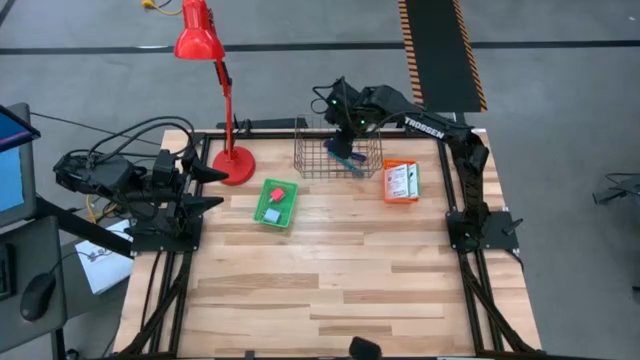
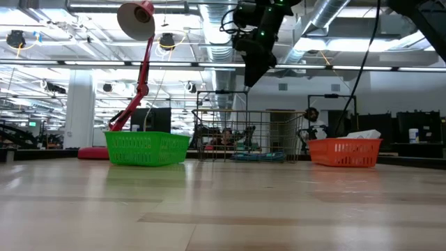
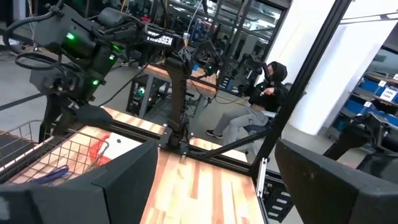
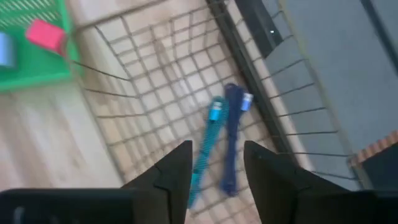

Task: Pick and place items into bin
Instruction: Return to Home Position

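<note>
The teal stick (image 4: 208, 146) and the dark-blue stick (image 4: 231, 140) lie side by side on the floor of the wire bin (image 1: 337, 152). My right gripper (image 4: 216, 163) hangs open above them, over the bin (image 2: 240, 136), and holds nothing; the low view shows it (image 2: 254, 66) well above the rim. The pink-red piece (image 4: 45, 34) and the light-blue piece (image 4: 5, 50) lie in a green basket (image 1: 277, 203). Two white card packs (image 1: 400, 181) lie in an orange basket (image 2: 345, 152). My left gripper (image 1: 210, 188) waits open at the table's left edge.
A red desk lamp (image 1: 225, 95) stands on its round base (image 1: 234, 165) left of the wire bin. The green basket is in front of the bin to its left, the orange basket to its right. Bare wood (image 1: 330, 280) covers the near half of the table. A person (image 3: 261, 102) sits beyond the table.
</note>
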Robot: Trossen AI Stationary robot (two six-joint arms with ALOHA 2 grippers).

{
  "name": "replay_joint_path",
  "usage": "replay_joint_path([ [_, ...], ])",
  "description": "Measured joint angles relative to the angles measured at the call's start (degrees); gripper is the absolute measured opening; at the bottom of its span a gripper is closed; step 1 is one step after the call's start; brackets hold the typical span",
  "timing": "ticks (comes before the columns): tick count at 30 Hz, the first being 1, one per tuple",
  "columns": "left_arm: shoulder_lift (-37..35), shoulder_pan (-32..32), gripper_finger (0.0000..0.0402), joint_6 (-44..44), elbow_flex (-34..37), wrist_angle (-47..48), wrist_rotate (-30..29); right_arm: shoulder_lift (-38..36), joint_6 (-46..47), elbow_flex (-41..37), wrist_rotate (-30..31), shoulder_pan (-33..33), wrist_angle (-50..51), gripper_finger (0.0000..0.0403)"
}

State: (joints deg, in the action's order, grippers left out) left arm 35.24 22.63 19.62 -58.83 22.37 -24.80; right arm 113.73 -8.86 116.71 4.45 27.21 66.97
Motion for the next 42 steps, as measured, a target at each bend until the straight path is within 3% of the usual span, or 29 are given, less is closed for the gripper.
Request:
replay_joint_path([
  [5,-0.3,0.0,0.0314,-1.8,0.0,-0.5,2.7,0.0,10.7,0.0,-0.1,-2.8,0.9,0.0151],
  [12,-3.7,0.0,0.0314,-11.4,0.0,-5.4,12.5,-0.2,19.9,0.0,-1.1,-8.7,5.7,0.0154],
  [19,-9.7,0.0,0.0314,-16.8,0.1,3.7,5.1,-0.3,32.1,0.0,-0.4,-17.5,0.4,0.0148],
  [23,-15.4,0.0,0.0314,-16.7,4.4,5.1,2.5,-1.3,37.2,0.1,1.3,-23.3,-7.2,0.015],
  [28,-25.5,0.0,0.0314,-14.2,14.4,3.1,0.3,-3.7,42.0,0.1,8.0,-30.0,-14.9,0.0154],
  [32,-34.6,0.0,0.0314,-12.5,23.0,-0.6,-0.1,-7.2,43.8,0.0,18.1,-35.3,-16.6,0.0154],
  [38,-33.2,-0.1,0.0314,-11.1,27.9,-4.7,-0.3,-14.1,41.2,0.0,34.8,-43.1,-15.6,0.015],
  [42,-34.0,-0.2,0.0314,-9.8,31.1,-6.6,-2.7,-19.1,34.9,0.0,37.2,-45.3,-13.0,0.0151],
])
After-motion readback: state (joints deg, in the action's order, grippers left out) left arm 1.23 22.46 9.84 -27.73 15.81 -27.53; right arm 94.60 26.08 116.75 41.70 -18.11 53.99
